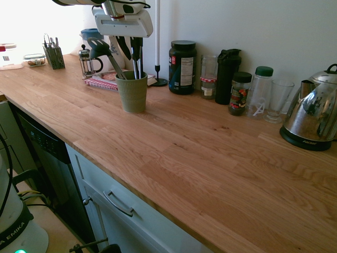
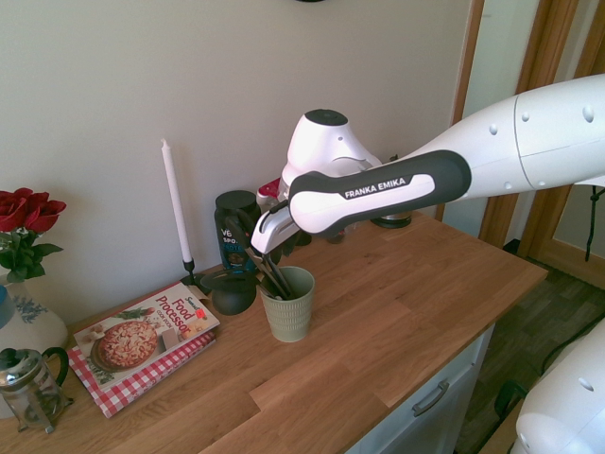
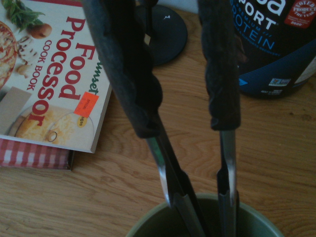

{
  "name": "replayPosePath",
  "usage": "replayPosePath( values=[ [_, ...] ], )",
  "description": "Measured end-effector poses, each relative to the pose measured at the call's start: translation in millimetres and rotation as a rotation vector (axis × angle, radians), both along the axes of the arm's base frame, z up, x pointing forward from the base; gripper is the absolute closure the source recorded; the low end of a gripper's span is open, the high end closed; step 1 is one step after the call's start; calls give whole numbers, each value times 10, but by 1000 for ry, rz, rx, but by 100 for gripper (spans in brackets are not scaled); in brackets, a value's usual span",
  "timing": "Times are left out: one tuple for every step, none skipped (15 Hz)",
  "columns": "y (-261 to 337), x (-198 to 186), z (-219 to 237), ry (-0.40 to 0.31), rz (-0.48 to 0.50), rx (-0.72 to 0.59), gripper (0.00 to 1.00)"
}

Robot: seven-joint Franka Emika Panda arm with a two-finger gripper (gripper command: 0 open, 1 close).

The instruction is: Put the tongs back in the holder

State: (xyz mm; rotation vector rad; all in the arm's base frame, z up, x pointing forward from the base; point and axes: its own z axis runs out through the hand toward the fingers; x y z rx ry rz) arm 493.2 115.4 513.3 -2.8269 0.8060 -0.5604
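**Tongs in the cup, pincer just above**

With their lower ends already inside the holder, the tongs stand nearly upright in the sage-green cup, beside the black-headed spatula that leans out of it. We judge them light, stiff and springy: two slim steel arms that want to splay, smooth and rather slippery on the bare metal, less so on the dark sleeves that the wrist view shows. The sleeved upper part is the sensible place to take hold, with both arms squeezed together. The cup looks like ceramic, so a hard knock could tip or chip it. Our pincer hangs right over the tongs' tops; whether its fingers grip them or stand apart, we cannot tell. The holder sits on the wooden surface, near the cookbook, the candlestick and the protein tub.
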Motion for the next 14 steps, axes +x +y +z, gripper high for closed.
replayPosePath(
  values=[
    [2, -10, 31, -7, -4, -3, 0],
    [5, -32, 91, -11, -8, -5, 0],
    [5, -76, 181, -1, -14, -9, 0],
    [-13, -134, 325, 12, -25, -16, 0],
    [-62, -198, 508, 27, -40, -25, 0],
    [-149, -262, 684, 50, -63, -31, 0],
    [-294, -320, 831, 83, -92, -36, 0],
    [-479, -358, 892, 129, -121, -46, 0],
    [-695, -378, 853, 179, -144, -53, 0],
    [-929, -381, 741, 220, -165, -51, 0],
    [-1161, -401, 562, 259, -183, -45, 0],
    [-1363, -448, 361, 301, -195, -37, 0],
    [-1518, -513, 168, 342, -198, -28, 0],
    [-1605, -586, -10, 378, -193, -22, 0]
  ],
)
